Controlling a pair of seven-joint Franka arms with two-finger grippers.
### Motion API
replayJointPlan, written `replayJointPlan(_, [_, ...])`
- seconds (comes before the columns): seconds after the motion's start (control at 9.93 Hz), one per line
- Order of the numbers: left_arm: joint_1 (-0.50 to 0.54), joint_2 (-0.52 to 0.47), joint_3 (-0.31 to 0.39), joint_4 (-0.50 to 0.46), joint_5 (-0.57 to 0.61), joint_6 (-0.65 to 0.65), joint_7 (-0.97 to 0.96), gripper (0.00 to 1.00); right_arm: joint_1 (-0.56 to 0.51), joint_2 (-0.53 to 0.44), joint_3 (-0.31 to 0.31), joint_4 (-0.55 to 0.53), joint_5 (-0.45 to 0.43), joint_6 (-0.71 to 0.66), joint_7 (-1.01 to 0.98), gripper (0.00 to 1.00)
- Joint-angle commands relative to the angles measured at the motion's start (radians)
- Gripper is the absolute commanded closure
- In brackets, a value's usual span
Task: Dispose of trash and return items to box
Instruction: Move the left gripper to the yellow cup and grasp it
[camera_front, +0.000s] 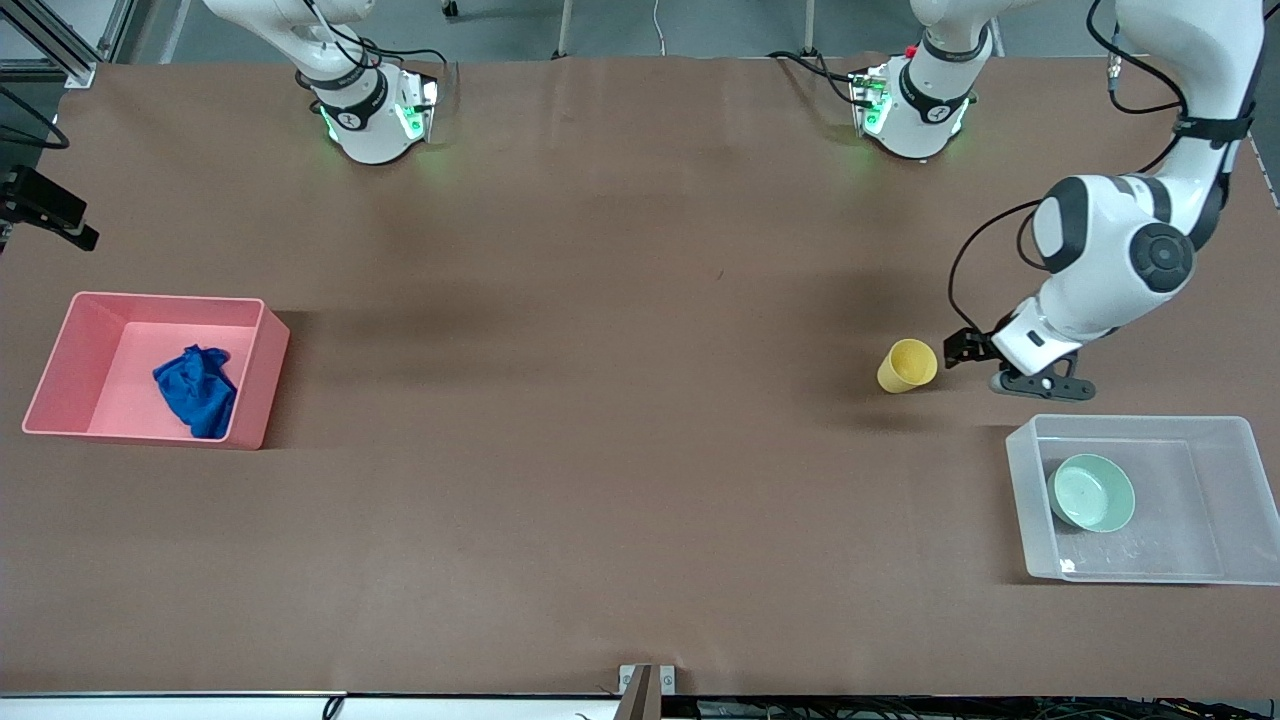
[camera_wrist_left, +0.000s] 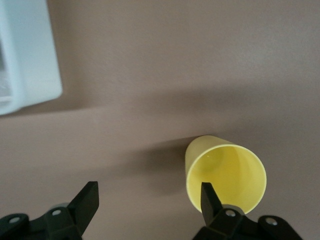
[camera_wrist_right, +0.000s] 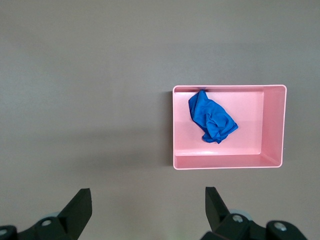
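Observation:
The yellow cup (camera_front: 908, 365) stands on the table toward the left arm's end, farther from the front camera than the clear box (camera_front: 1030, 470). The mint-green bowl (camera_front: 1091, 492) lies in that box. My left gripper (camera_front: 958, 350) is open and empty, low beside the cup. In the left wrist view (camera_wrist_left: 147, 200) one finger (camera_wrist_left: 210, 197) overlaps the cup's (camera_wrist_left: 227, 172) rim, while the cup is not between the fingers. The blue cloth (camera_front: 197, 390) lies in the pink bin (camera_front: 255, 375). My right gripper (camera_wrist_right: 147, 202) is open, empty and high, at the left edge of the front view.
The pink bin (camera_wrist_right: 227, 162) with the cloth (camera_wrist_right: 211, 116) sits at the right arm's end of the table. A corner of the clear box (camera_wrist_left: 30, 60) shows in the left wrist view. Brown table surface lies between the two bins.

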Motion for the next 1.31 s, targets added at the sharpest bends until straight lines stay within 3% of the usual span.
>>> replayJointPlan(0.0, [0.006, 0.063, -0.022, -0.019, -0.009, 0.044, -0.023, 0.11, -0.012, 0.004, 0.009, 0.012, -0.007, -0.008, -0.005, 0.00])
replayJointPlan(0.2, [-0.014, 0.094, -0.023, -0.018, -0.009, 0.067, -0.025, 0.12, -0.012, 0.004, 0.009, 0.012, -0.006, -0.007, -0.005, 0.00])
replayJointPlan(0.3, [-0.014, 0.112, -0.023, -0.021, -0.009, 0.094, -0.025, 0.18, -0.012, 0.004, 0.008, 0.012, -0.007, -0.007, -0.005, 0.00])
replayJointPlan(0.4, [-0.014, 0.126, -0.023, -0.028, -0.009, 0.105, -0.025, 0.45, -0.012, 0.004, 0.008, 0.012, -0.007, -0.005, -0.005, 0.00])
replayJointPlan(0.5, [-0.013, 0.137, -0.023, -0.032, -0.009, 0.107, -0.038, 0.83, -0.012, 0.004, 0.008, 0.012, -0.006, -0.007, -0.005, 0.00])
replayJointPlan(0.6, [-0.016, 0.141, -0.023, -0.027, -0.008, 0.107, -0.046, 0.96, -0.012, 0.004, 0.008, 0.012, -0.006, -0.008, -0.005, 0.00])
replayJointPlan(1.21, [-0.019, 0.121, -0.034, 0.036, -0.006, 0.098, -0.045, 1.00, -0.012, 0.004, 0.008, 0.012, -0.006, -0.008, -0.005, 0.00])
